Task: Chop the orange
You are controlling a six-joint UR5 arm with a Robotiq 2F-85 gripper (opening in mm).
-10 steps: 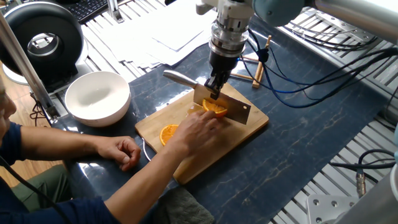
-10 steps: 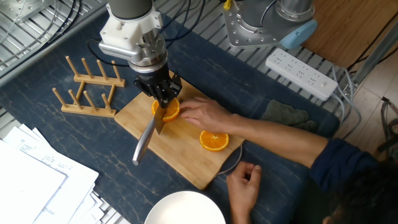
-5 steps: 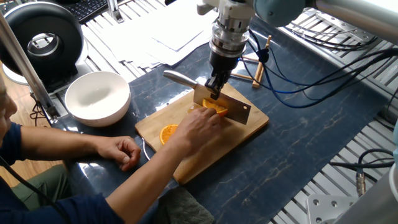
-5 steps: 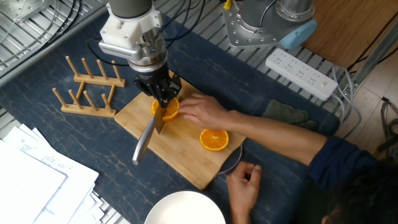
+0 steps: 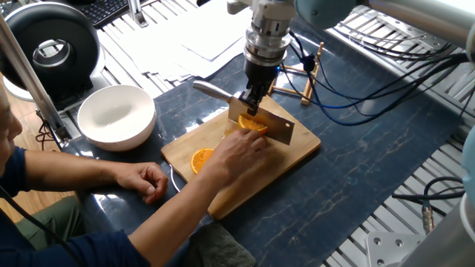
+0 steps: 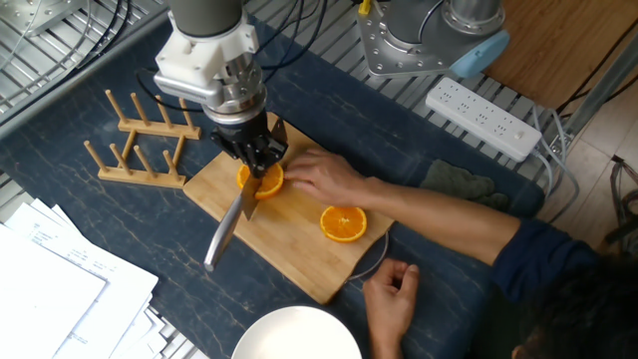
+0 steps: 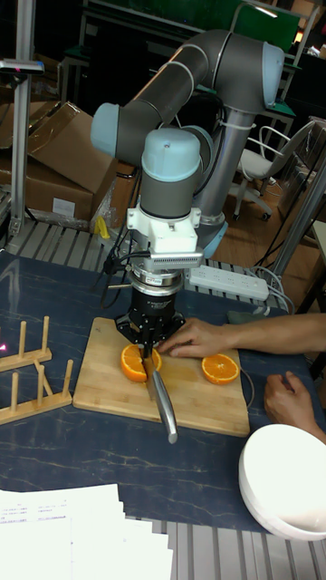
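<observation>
One orange half (image 5: 253, 126) (image 6: 261, 180) (image 7: 138, 363) lies cut face up on the wooden cutting board (image 5: 300, 146) (image 6: 299, 261) (image 7: 100, 382), with a person's hand (image 5: 236, 153) (image 6: 325, 179) steadying it. My gripper (image 5: 251, 105) (image 6: 257, 161) (image 7: 149, 341) is shut on a cleaver (image 5: 261, 123). The blade stands over this half, and the steel handle (image 6: 223, 235) (image 7: 164, 405) sticks out sideways. A second orange half (image 5: 202, 159) (image 6: 343, 223) (image 7: 220, 369) rests face up farther along the board, apart from the blade.
A white bowl (image 5: 116, 116) stands beside the board, close to the person's other hand (image 5: 148, 180). A wooden peg rack (image 6: 140, 150) sits on the board's far side. A power strip (image 6: 483, 118), a grey cloth (image 6: 454, 184) and paper sheets (image 6: 50, 289) lie around the mat.
My gripper and the cleaver have shifted slightly toward the handle side. The person's hand stays on the orange half.
</observation>
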